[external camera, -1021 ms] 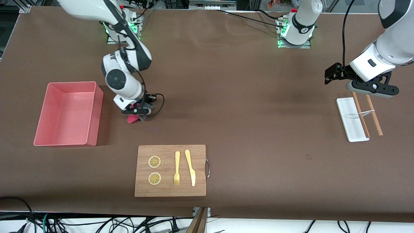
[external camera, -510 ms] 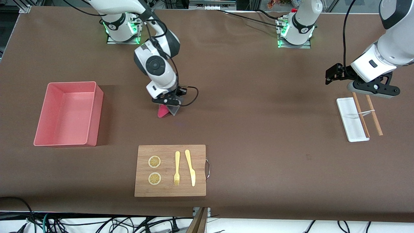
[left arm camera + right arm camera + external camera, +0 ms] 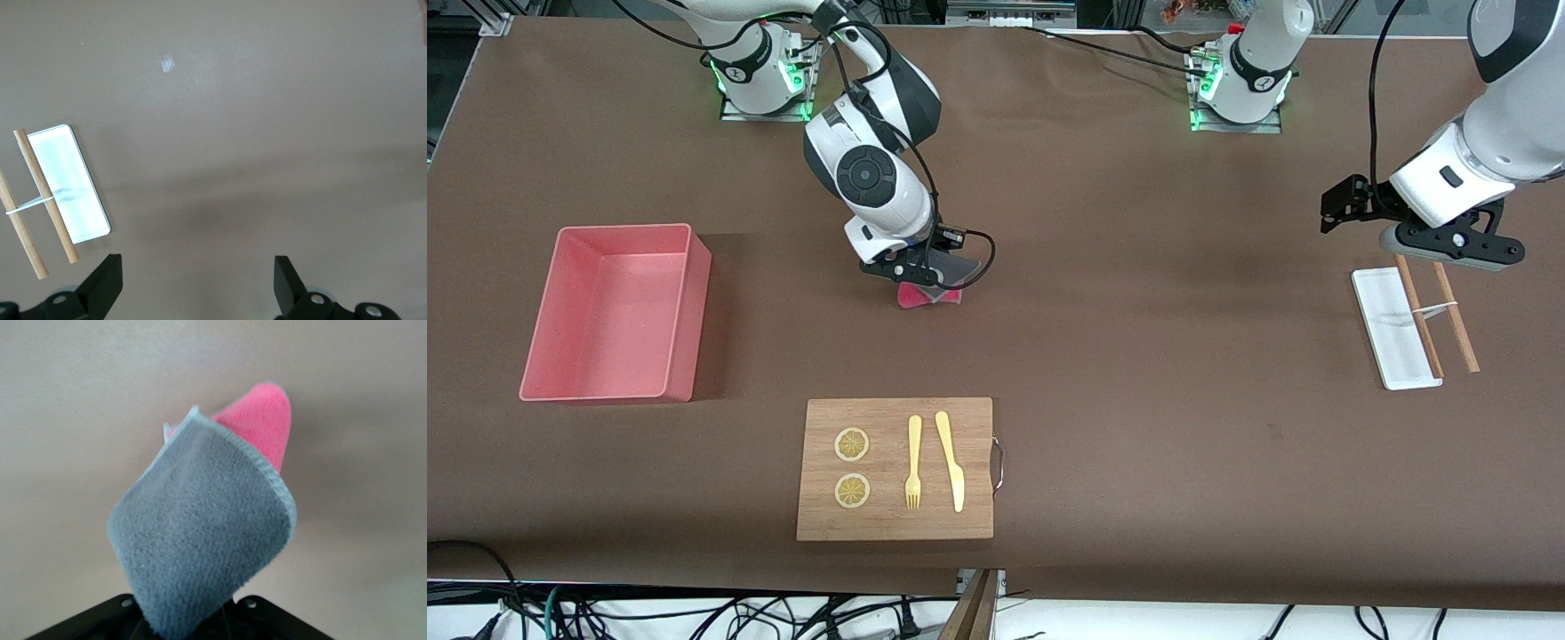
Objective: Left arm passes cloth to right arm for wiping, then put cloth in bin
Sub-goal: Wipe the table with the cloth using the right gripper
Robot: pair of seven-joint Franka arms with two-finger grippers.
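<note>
Here the cloth (image 3: 929, 293) hangs pinched beneath the right gripper (image 3: 914, 274)

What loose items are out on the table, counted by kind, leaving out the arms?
Cloth: 1
Bin: 1
Wooden board: 1
Lemon slices: 2
Fork: 1
Knife: 1
White tray: 1
Wooden sticks: 2
Total: 10

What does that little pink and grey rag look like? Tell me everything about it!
The cloth is a small, soft, fuzzy rag, grey on one face with a pale stitched edge, bright pink on the other. It is folded over, so the pink peeks out past the grey. The right gripper is shut on one end of it, and the rest hangs in the air above the brown table, between the pink bin and the table's middle. Nothing else touches it.
</note>
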